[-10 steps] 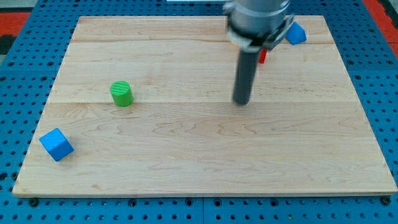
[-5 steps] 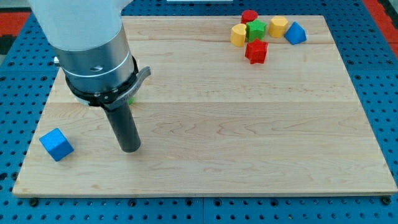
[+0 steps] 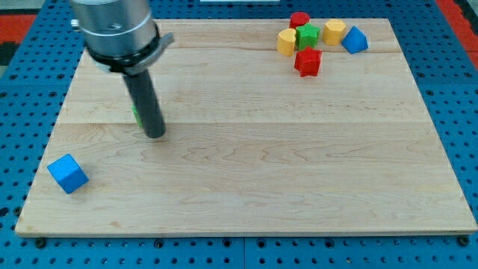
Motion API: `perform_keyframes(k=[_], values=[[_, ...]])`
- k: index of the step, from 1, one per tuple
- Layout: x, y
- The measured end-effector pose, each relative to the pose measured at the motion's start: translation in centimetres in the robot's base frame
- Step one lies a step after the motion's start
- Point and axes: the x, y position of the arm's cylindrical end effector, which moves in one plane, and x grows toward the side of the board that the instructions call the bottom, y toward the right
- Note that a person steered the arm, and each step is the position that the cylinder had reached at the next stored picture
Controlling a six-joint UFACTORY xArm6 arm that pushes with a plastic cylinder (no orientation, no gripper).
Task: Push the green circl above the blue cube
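Observation:
The green cylinder [image 3: 135, 114] stands on the wooden board's left part, almost wholly hidden behind my rod; only a thin green edge shows. My tip [image 3: 154, 134] rests on the board right against the cylinder's right side, a little toward the view's bottom. The blue cube [image 3: 68, 173] lies near the board's bottom left corner, below and left of the tip and apart from it.
A cluster sits at the board's top right: a red cylinder [image 3: 299, 19], a green star block [image 3: 307, 34], two yellow blocks [image 3: 286, 42] [image 3: 334, 31], a red star block [image 3: 308, 62] and a blue block [image 3: 354, 39]. The board [image 3: 299, 164] lies on blue pegboard.
My rod swept from the board's middle to the left, dipped toward the bottom, then moved up beside the green cylinder, which it now covers. The blue cube has not moved.

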Motion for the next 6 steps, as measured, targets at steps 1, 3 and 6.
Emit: perform_keyframes(k=[1,3,6], values=[[-1.9,2.1],[-4.6,-5.0],[1.9,-7.5]])
